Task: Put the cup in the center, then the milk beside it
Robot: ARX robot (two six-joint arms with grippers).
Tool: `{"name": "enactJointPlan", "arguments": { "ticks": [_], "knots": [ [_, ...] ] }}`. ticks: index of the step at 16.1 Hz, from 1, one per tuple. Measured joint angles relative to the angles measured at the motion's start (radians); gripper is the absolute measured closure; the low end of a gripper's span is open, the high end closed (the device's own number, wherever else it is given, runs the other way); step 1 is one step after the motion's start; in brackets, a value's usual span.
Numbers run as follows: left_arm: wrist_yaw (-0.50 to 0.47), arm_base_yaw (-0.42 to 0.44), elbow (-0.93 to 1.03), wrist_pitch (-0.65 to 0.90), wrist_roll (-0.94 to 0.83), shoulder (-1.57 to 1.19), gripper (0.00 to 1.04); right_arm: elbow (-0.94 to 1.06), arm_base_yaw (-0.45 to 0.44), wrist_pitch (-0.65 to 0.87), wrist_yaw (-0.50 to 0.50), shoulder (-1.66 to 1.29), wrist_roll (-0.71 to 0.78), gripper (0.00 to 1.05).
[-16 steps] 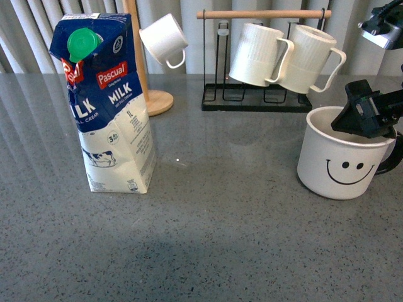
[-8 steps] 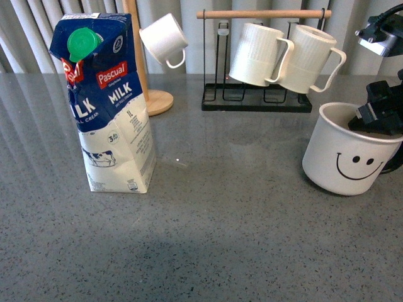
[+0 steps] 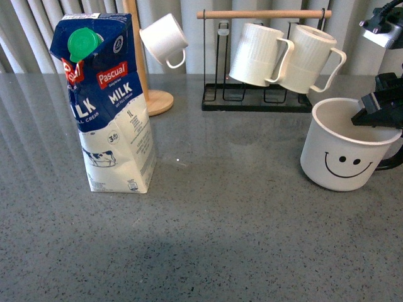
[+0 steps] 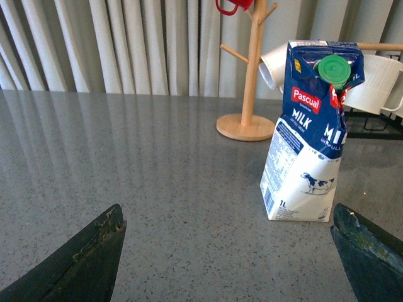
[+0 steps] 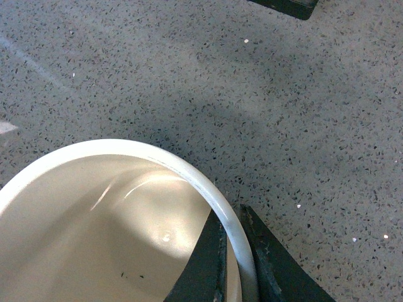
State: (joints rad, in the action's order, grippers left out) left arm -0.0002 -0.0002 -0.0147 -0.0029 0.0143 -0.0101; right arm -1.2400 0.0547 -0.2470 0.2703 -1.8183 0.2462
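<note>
The right pincer (image 3: 373, 117) is clamping the tilted cup (image 3: 342, 160) by its rim at frame right; the left pincer (image 4: 227, 251) is hanging open.

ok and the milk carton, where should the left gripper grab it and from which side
Probably the milk carton mid-body, below its sloped top and green cap, where the sides are flat. Come in level from the robot's side with the open left gripper: the carton stands upright facing it, and the wooden mug tree stands close behind.
</note>
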Motion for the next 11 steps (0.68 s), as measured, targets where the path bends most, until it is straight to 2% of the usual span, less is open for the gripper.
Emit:
{"name": "enactJointPlan", "arguments": {
  "ticks": [3,8,11],
  "knots": [
    [0.0,0.0,0.0,0.0,0.0,0.0,0.07,-0.017,0.04,-0.044,0.011,0.031,-0.019,1.01],
    [0.0,0.0,0.0,0.0,0.0,0.0,0.07,-0.048,0.195,-0.071,0.006,0.058,-0.037,1.01],
    [0.0,0.0,0.0,0.0,0.0,0.0,0.07,-0.054,0.221,-0.078,-0.024,0.037,-0.037,1.01]
  ]
}}
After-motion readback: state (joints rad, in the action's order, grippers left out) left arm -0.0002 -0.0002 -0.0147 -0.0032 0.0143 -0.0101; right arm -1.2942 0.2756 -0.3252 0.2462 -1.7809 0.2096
